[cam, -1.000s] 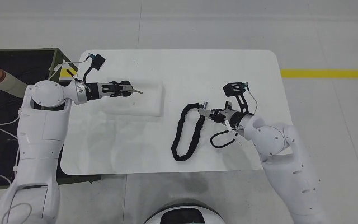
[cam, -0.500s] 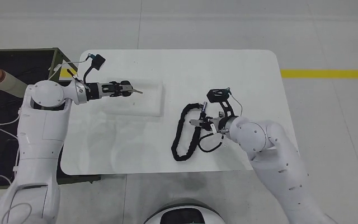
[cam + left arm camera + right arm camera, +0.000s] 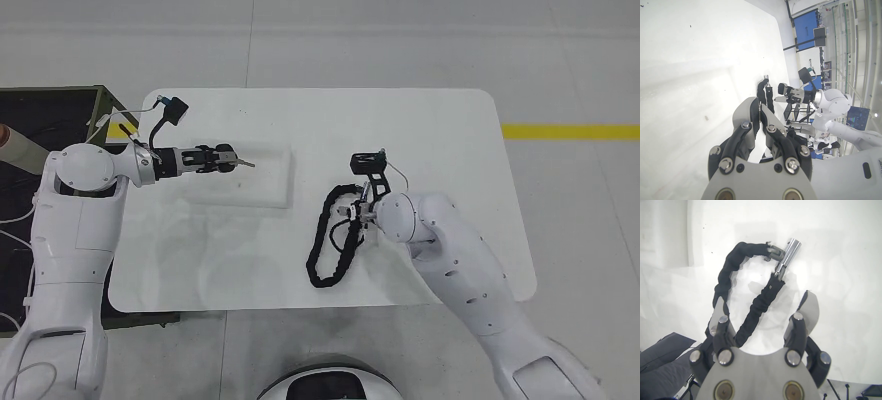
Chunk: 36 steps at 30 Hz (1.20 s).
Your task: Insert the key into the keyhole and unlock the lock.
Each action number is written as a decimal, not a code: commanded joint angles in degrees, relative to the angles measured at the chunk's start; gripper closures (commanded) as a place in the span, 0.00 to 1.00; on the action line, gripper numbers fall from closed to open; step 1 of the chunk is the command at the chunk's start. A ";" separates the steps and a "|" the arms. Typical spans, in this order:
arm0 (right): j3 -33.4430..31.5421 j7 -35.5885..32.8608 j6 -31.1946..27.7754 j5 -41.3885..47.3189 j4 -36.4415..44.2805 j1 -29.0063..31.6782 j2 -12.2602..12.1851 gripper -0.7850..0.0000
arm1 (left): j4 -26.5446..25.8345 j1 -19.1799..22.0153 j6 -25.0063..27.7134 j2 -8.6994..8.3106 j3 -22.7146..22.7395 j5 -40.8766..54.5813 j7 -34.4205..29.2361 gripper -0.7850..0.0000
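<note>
1. Key [image 3: 243, 162]: clamped in the left claw [image 3: 759, 108], unmoved above the tray [image 3: 270, 190].
2. Right claw [image 3: 764, 300], jaws apart, has swung in over the lock [image 3: 791, 253] mid-worktop [image 3: 430, 120], probably to steady it for insertion.

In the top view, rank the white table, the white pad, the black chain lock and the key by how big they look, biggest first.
1. white table
2. white pad
3. black chain lock
4. key, just a thin sliver poking out of the left gripper
</note>
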<state>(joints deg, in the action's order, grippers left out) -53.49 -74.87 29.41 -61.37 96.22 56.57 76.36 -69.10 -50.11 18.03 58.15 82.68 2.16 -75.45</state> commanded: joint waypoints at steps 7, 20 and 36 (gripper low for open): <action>-0.69 -0.96 -0.96 -5.11 -2.71 0.32 2.90 0.59 | 0.00 0.00 0.00 0.00 0.00 0.00 0.00 1.00; -2.81 -2.53 -2.54 -10.68 -7.74 0.17 7.51 0.69 | 0.00 0.00 0.00 0.00 0.00 0.00 0.00 1.00; -18.68 1.91 -13.22 -4.44 4.82 8.87 8.82 1.00 | 0.00 0.00 0.00 0.00 0.00 0.00 0.00 1.00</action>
<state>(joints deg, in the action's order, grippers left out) -69.98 -73.44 18.03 -67.65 98.84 64.04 85.34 -69.10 -50.11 18.03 58.15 82.68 2.16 -75.45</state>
